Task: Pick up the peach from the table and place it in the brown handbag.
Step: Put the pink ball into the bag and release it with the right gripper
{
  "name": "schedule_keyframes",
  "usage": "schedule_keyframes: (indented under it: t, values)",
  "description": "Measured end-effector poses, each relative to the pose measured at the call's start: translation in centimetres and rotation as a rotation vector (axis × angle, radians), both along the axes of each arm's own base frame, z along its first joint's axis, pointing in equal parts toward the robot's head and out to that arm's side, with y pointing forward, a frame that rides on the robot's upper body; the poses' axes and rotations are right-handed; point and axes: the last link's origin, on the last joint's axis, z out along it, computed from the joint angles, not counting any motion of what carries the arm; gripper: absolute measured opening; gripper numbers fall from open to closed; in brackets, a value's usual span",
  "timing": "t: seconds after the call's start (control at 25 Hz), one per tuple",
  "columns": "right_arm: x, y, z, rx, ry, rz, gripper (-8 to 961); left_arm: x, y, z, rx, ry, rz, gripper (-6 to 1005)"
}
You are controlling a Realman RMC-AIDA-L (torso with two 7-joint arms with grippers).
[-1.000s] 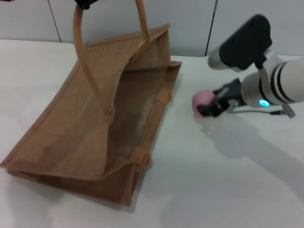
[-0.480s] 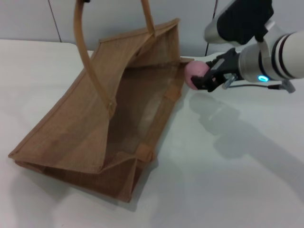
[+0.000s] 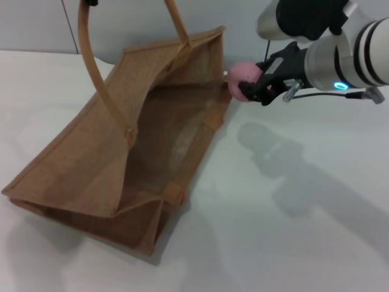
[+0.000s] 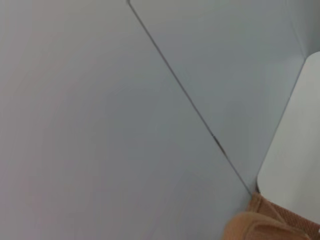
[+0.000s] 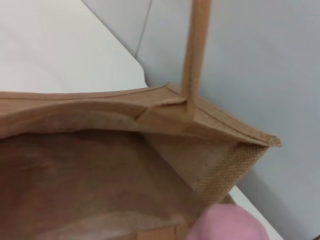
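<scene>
Nearest the camera in the head view, the lower part of the frame is bare white table [image 3: 292, 243], carrying only the shadow of the arm. Left of centre lies the brown handbag [image 3: 91, 176], tipped on its side with its mouth facing right. One arched handle [image 3: 97, 79] rises to the top left of the frame, where a dark scrap that may be the left gripper [image 3: 90, 2] sits at its top. I cannot tell whether that gripper's fingers are closed.

Further back, in the upper right, the right gripper [image 3: 250, 86] is clamped on the peach [image 3: 240, 78], holding it off the table just beside the bag's far upper rim. In the right wrist view the peach [image 5: 225, 224] shows at the bottom edge, with the bag's open mouth [image 5: 90, 170] directly ahead.

The main risk, as I judge it, is releasing too soon. The peach sits at the rim rather than over the opening, so it could strike the edge and roll away across the table. Pushing forward could also catch the fingers on the rim or the second handle [image 5: 196, 55] and drag the bag. If the raised handle slips, the mouth could sag shut.

No brand, label or writing can be read anywhere.
</scene>
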Motion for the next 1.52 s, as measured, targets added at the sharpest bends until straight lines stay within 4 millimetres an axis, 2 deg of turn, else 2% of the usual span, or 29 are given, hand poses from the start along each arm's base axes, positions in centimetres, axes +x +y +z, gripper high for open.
schedule_keyframes:
  t: [0.28, 0.6, 0.84, 1.12, 1.52]
  values:
    - [-0.2, -1.6, -0.6, -0.045, 0.001, 0.002, 417, -0.1, 0.0, 0.7, 0.025, 0.002, -0.006, 121]
    - [-1.3, -3.4, -2.7, -0.145, 0.025, 0.028, 416, 1.4, 0.2, 1.1, 0.047, 0.003, -0.055, 120]
    - [-1.4, -3.6, -3.7, -0.163, 0.038, 0.035, 406, 2.6, 0.0, 0.5, 0.03, 0.008, -0.086, 121]
    - [-1.2, -3.4, -5.1, -0.193, 0.035, 0.031, 403, 2.9, 0.0, 0.4, 0.024, -0.001, -0.098, 121]
    - [-1.7, -3.1, -5.5, -0.189, 0.037, 0.056, 401, 3.2, -0.2, 0.1, 0.008, -0.016, -0.111, 121]
